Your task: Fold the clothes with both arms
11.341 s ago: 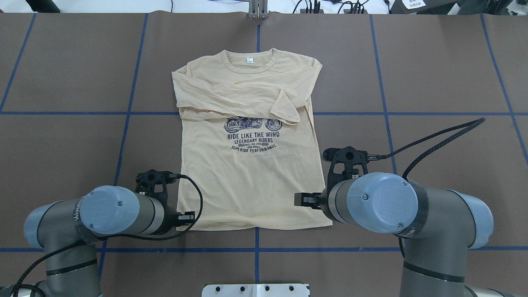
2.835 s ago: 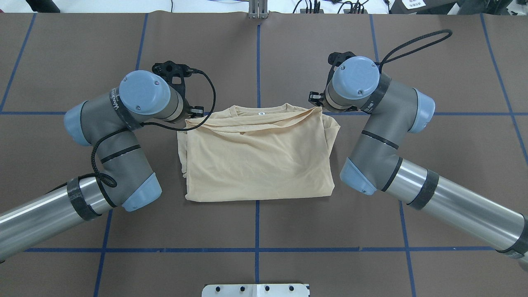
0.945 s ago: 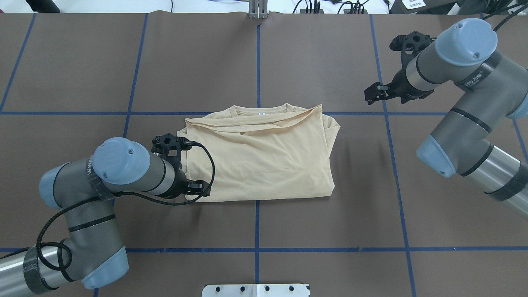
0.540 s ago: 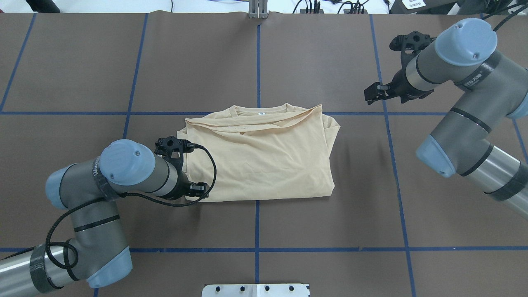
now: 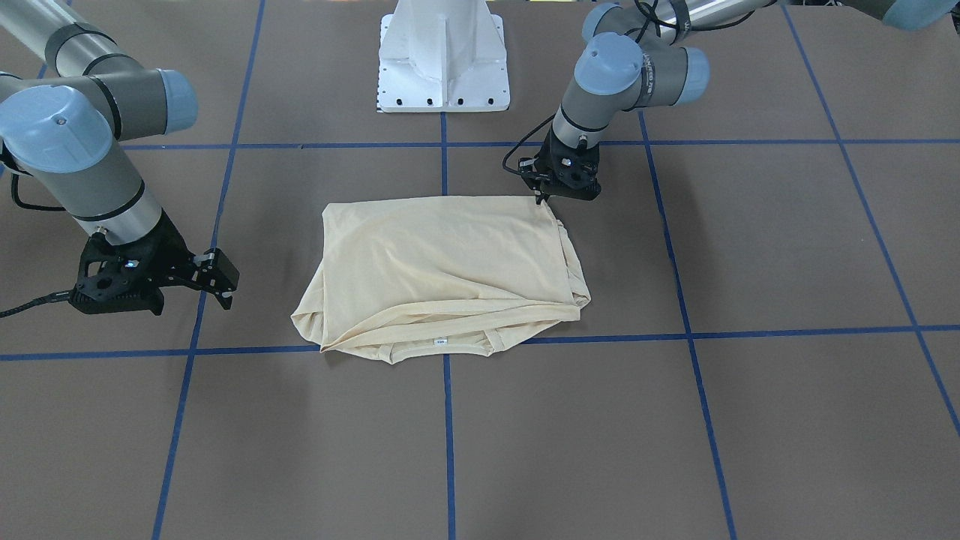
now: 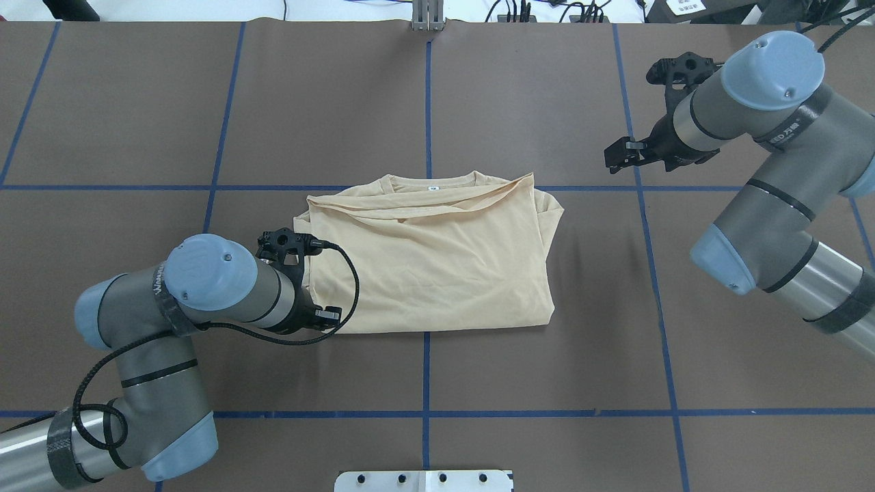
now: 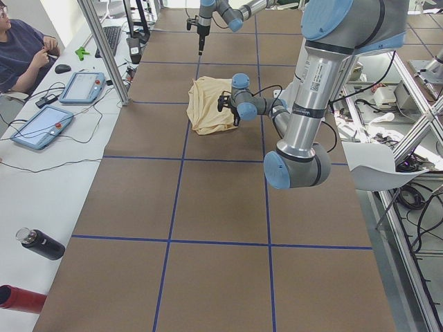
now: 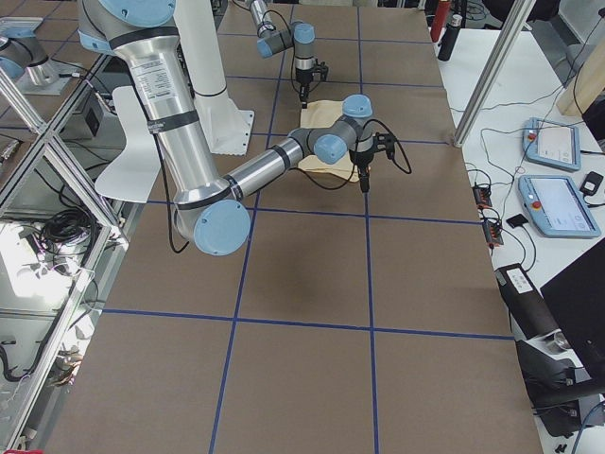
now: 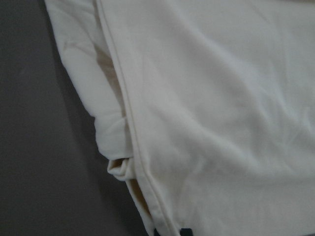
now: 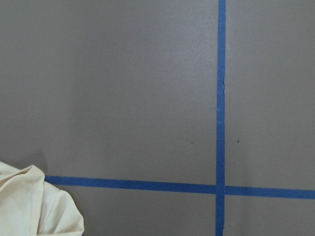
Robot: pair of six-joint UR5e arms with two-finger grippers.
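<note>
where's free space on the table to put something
Bare table between shirt and white base, and beyond the collar to the far edge. Crowded: shirt's near-left corner, where the left gripper sits, and far right, under the right gripper.

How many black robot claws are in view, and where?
2. Left black claw at the folded cream-yellow shirt's corner nearest the robot; right claw over the brown table, apart from the shirt.

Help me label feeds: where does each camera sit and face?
Front-facing: across table, facing robot; white pedestal, left arm, right arm.
Overhead: behind robot, looking down; both arms.
Exterior left: left end; left arm near.
Exterior right: right end; right arm near.
Left wrist: above shirt corner.
Right wrist: above table.
All show the shirt.
</note>
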